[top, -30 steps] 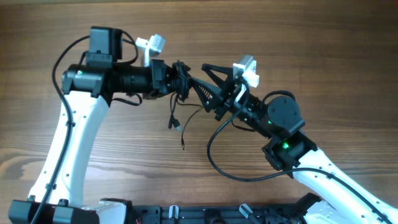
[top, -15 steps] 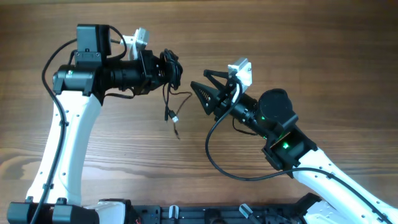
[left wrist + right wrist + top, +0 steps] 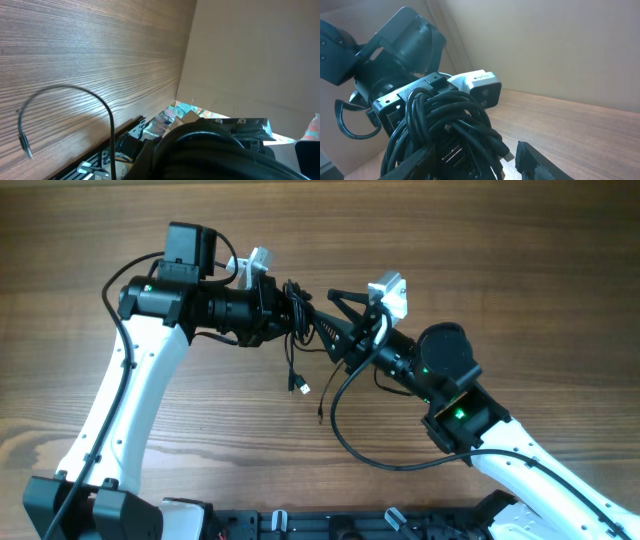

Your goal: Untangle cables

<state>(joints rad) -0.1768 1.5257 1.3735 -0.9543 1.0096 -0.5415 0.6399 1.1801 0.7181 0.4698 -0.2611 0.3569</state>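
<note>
The cables (image 3: 296, 308) are a knotted black bundle held above the table in my left gripper (image 3: 282, 310), which is shut on it. Three loose ends hang down, one with a small plug (image 3: 301, 387). My right gripper (image 3: 320, 310) is open, with its fingertips at the bundle's right side. In the right wrist view the bundle (image 3: 451, 120) sits partly between my open right fingers (image 3: 475, 162), with the left gripper (image 3: 397, 104) behind it. In the left wrist view the bundle (image 3: 215, 150) fills the bottom and hides the left fingers. One cable loop (image 3: 75, 92) arcs out from it.
The wooden table (image 3: 520, 270) lies under both arms. The right arm's thick black wire (image 3: 345, 445) loops over the table near the front. A black rail (image 3: 330, 525) runs along the front edge.
My left gripper swung left with the bundle, then came back right, bringing it up against the right gripper's open fingers. The right arm has barely moved in the last half second.
</note>
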